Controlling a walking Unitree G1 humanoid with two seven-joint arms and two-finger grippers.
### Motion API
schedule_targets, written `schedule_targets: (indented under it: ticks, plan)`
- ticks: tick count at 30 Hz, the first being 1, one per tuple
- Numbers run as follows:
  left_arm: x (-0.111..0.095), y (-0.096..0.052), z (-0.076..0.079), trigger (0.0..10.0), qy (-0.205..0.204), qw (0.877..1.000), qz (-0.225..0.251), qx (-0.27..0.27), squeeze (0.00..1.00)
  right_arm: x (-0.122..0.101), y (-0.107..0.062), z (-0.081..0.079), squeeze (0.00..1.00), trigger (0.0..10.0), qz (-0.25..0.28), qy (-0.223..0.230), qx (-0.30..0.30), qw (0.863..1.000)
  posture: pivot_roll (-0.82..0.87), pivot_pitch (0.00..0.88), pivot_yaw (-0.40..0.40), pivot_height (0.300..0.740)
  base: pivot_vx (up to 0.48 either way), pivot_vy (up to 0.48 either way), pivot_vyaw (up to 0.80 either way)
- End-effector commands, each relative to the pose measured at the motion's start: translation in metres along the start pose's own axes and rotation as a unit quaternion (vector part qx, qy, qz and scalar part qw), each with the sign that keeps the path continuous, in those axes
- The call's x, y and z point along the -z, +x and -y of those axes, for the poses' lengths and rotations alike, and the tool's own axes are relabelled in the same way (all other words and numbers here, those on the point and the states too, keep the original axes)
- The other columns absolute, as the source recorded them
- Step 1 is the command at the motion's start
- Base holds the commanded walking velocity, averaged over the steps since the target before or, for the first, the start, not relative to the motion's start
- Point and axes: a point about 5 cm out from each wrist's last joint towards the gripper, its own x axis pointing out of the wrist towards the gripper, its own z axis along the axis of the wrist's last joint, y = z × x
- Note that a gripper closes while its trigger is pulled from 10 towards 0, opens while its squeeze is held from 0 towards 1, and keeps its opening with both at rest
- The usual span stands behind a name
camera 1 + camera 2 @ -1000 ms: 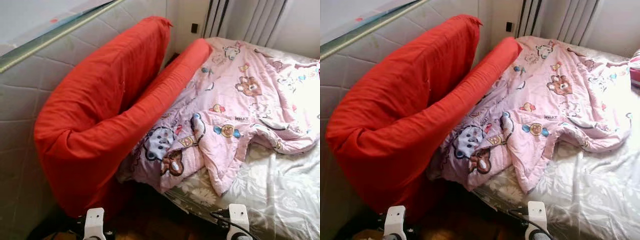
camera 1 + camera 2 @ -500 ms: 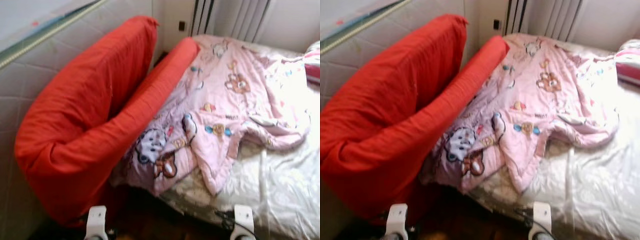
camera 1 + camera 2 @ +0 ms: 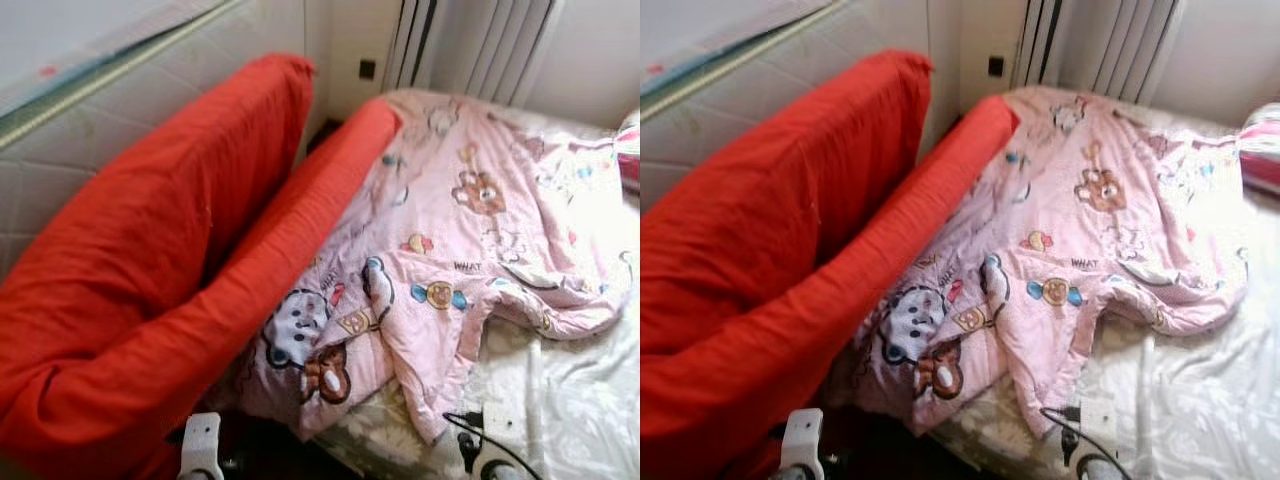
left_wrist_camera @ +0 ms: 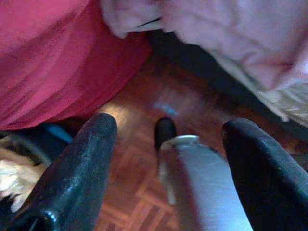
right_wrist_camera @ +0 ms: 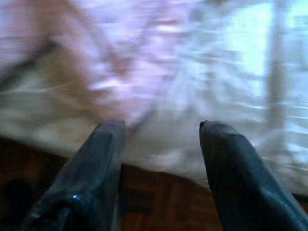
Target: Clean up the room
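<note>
A pink blanket [image 3: 470, 230] printed with cartoon animals lies crumpled across the bed, one corner hanging over the near edge. Beside it a long red padded cushion [image 3: 150, 270] is folded in a U, leaning on the quilted wall. Both arms hang low at the foot of the bed. My left gripper [image 4: 169, 126] is open above the wooden floor [image 4: 144, 163], with the red cushion [image 4: 53, 53] and blanket corner [image 4: 226, 33] beyond it. Open too is my right gripper [image 5: 162, 126], pointing at the bed's edge, where the pale sheet [image 5: 216, 96] and the blanket [image 5: 130, 57] show blurred.
The bed's grey floral sheet [image 3: 570, 400] is bare on the right. A quilted grey wall panel [image 3: 130, 100] runs along the left. Curtains [image 3: 480, 45] and a wall socket [image 3: 367, 69] are at the back. A striped pink pillow [image 3: 1262, 145] lies at the far right.
The whole picture has shifted and grown: the camera has come closer to the bed and swung a little. The blanket and red cushion lie as before.
</note>
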Motion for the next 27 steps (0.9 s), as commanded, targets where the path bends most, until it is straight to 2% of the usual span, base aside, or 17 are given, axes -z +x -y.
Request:
schedule_targets:
  ticks: [1, 7, 9, 16, 20, 27]
  plan:
    - [0.005, -0.001, -0.001, 10.0, -0.003, 1.0, -0.008, -0.003, 0.0, 0.001, 0.0, 0.008, 0.0, 10.0, -0.001, 0.003, 0.011, 1.0, -0.04, 0.151, -0.009, 0.74, 0.0, 0.0, 0.0]
    - [0.005, -0.001, -0.001, 10.0, -0.003, 1.0, -0.007, -0.003, 0.0, -0.015, 0.002, 0.003, 0.0, 10.0, 0.03, -0.007, 0.0, 1.0, -0.05, 0.153, -0.008, 0.74, 0.0, 0.0, 0.0]
    - [0.004, -0.001, -0.001, 10.0, -0.001, 1.0, -0.002, -0.002, 0.0, -0.038, 0.005, -0.003, 0.0, 10.0, 0.073, -0.003, -0.013, 0.997, -0.04, 0.157, -0.01, 0.74, 0.0, 0.0, 0.0]
    - [-0.01, 0.001, 0.003, 10.0, 0.004, 0.999, 0.036, 0.016, 0.0, -0.075, 0.005, -0.024, 0.0, 10.0, 0.161, -0.03, -0.06, 0.985, -0.04, 0.159, -0.01, 0.74, 0.0, 0.0, 0.0]
    - [-0.01, 0.0, 0.003, 10.0, -0.001, 0.999, 0.042, 0.018, 0.0, -0.078, 0.002, -0.028, 0.0, 10.0, 0.189, -0.037, -0.073, 0.979, -0.04, 0.16, -0.01, 0.74, 0.0, 0.0, 0.0]
    - [0.007, -0.003, -0.003, 10.0, -0.002, 1.0, 0.015, 0.012, 0.0, -0.073, 0.0, -0.023, 0.0, 10.0, 0.202, -0.044, -0.061, 0.976, -0.04, 0.151, -0.007, 0.74, 0.0, 0.0, 0.0]
